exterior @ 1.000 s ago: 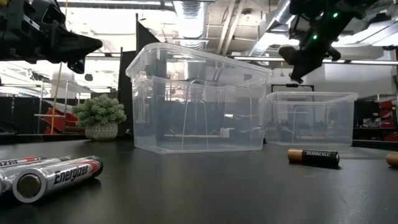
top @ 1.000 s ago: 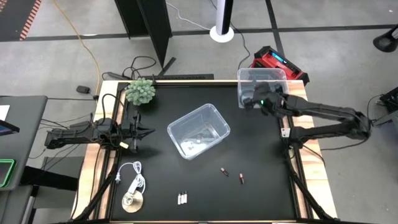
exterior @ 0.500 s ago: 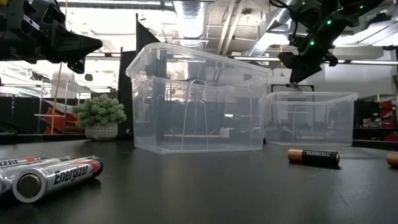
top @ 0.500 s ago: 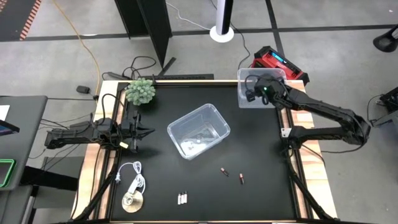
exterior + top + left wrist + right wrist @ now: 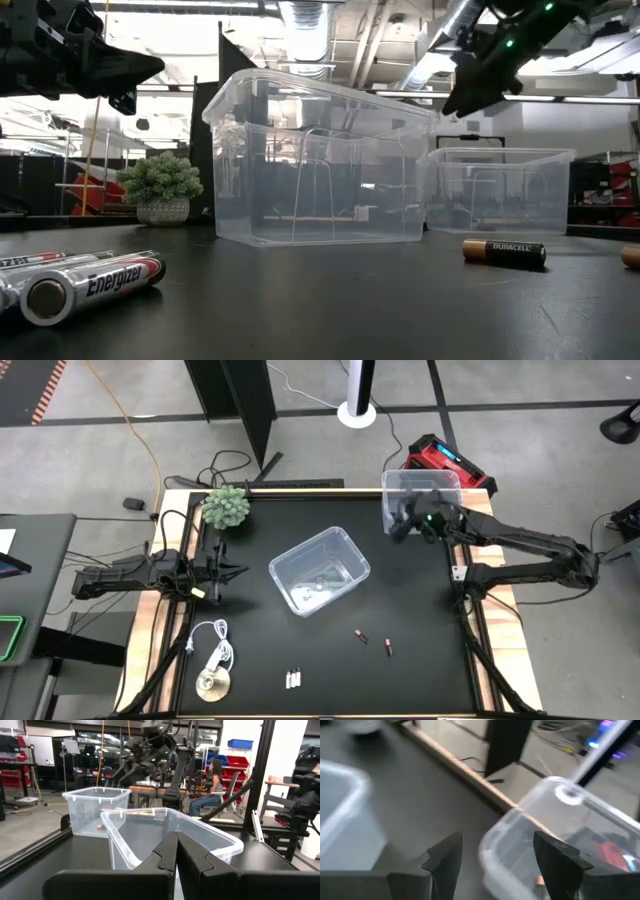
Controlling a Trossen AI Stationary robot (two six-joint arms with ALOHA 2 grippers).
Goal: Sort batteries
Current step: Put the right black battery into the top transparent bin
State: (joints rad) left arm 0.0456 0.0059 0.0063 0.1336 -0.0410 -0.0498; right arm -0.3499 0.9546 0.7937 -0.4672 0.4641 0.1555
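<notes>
Since half a second ago, the right gripper [image 5: 400, 526] has been drawn back from over the far-right bin [image 5: 420, 500] toward that bin's near-left corner, and it is held above the rim with its fingers [image 5: 445, 857] spread apart and nothing between them.

Closest to the near edge of the worktop [image 5: 420, 650], a little left of its middle, the silver batteries [image 5: 293, 679] are laid side by side; in the low view they are seen at the left [image 5: 85, 285]. Just beyond them, right of the middle, two dark batteries [image 5: 374, 642] with copper ends are spread slightly apart on the black surface. A white coiled cable [image 5: 214, 660] is found near the near-left corner.

At the centre, the middle bin [image 5: 318, 571] is set at an angle, with only glare on its floor. At the left edge, the left gripper [image 5: 236, 571] is parked with its fingers [image 5: 172, 857] pressed together, pointed at that bin. A small potted plant [image 5: 226, 507] is placed in the far-left corner. One small copper-tipped battery [image 5: 539, 880] is seen inside the far-right bin.
</notes>
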